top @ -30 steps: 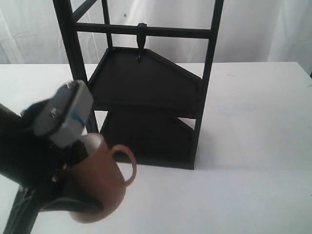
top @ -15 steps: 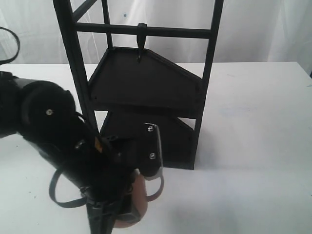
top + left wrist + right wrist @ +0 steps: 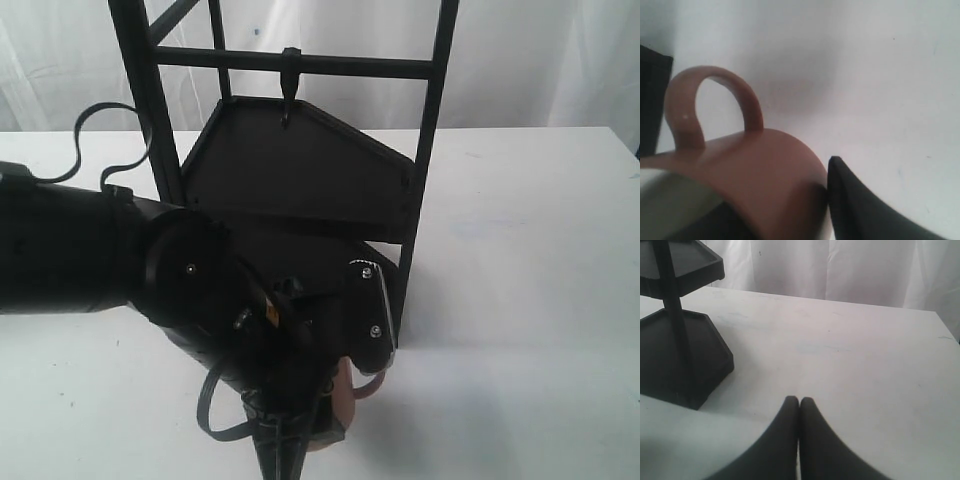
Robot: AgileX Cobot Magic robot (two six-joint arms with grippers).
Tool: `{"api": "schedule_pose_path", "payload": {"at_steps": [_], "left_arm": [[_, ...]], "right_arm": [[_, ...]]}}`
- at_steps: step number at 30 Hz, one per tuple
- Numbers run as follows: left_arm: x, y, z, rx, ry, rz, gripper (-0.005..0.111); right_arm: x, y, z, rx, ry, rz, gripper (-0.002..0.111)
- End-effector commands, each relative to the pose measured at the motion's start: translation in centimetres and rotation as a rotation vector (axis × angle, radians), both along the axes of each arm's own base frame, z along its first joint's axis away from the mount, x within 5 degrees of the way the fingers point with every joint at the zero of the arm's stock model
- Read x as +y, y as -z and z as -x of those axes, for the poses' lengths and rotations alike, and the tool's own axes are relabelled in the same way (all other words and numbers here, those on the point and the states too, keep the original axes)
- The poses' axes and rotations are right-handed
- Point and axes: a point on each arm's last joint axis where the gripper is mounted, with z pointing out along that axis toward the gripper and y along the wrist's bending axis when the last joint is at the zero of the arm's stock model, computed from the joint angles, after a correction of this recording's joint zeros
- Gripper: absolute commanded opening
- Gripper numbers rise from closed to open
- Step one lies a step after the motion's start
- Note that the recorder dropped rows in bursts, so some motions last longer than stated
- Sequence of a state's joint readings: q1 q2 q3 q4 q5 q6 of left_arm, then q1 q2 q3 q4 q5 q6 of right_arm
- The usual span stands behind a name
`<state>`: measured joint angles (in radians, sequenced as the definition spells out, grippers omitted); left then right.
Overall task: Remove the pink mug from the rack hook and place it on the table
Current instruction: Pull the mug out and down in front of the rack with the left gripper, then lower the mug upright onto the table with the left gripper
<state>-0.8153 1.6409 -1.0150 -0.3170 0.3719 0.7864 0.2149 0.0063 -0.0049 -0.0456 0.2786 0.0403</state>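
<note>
MUG ON THE WAY DOWN: the left arm (image 3: 150, 270) has swung across the front of the rack (image 3: 300, 170) in about a sec., taking the pink mug (image 3: 345, 400) from a spot well off the rack's front left post to one just in front of the lower shelf's (image 3: 300, 265) right front corner. The arm now blocks most of the cup in the exterior view; only a pink sliver and part of the handle show. The rack hook (image 3: 290, 85) hangs bare on the crossbar above, so the lift-off part is done. In the wrist view the left pincer (image 3: 790, 205) is clamped on the mug's wall: one finger (image 3: 850, 200) presses the outside, and a dark shape under the rim is prob. the other. The mug looks low over the tabletop (image 3: 520, 300) in front of the rack, but whether its base touches can't be told. What's left, by the look of it, is setting it down and letting go. The right pincer (image 3: 799, 402), tips together and empty, idles over bare tabletop off the rack's right side.
</note>
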Motion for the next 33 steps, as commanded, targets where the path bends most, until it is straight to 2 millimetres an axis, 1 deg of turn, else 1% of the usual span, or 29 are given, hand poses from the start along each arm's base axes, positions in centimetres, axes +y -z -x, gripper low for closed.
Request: {"api": "schedule_pose_path", "payload": {"at_steps": [1, 6, 11, 16, 24, 33], "left_arm": [[-0.3, 0.1, 0.1, 0.009, -0.009, 0.009, 0.000], [-0.2, 1.6, -0.1, -0.003, -0.026, -0.004, 0.000], [-0.2, 1.9, -0.4, -0.021, -0.038, 0.002, 0.000], [-0.3, 2.7, -0.4, -0.003, -0.037, -0.017, 0.000], [-0.4, 3.0, -0.7, -0.016, -0.045, -0.013, 0.000], [0.4, 3.0, -1.7, -0.013, -0.098, -0.008, 0.000]], "right_arm": [[0.0, 0.1, 0.0, -0.004, 0.006, 0.001, 0.000], [0.0, 0.1, 0.0, -0.004, 0.006, 0.001, 0.000], [0.0, 0.1, 0.0, -0.004, 0.006, 0.001, 0.000], [0.0, 0.1, 0.0, -0.004, 0.006, 0.001, 0.000], [0.0, 0.1, 0.0, -0.004, 0.006, 0.001, 0.000], [0.0, 0.1, 0.0, -0.004, 0.006, 0.001, 0.000]]}}
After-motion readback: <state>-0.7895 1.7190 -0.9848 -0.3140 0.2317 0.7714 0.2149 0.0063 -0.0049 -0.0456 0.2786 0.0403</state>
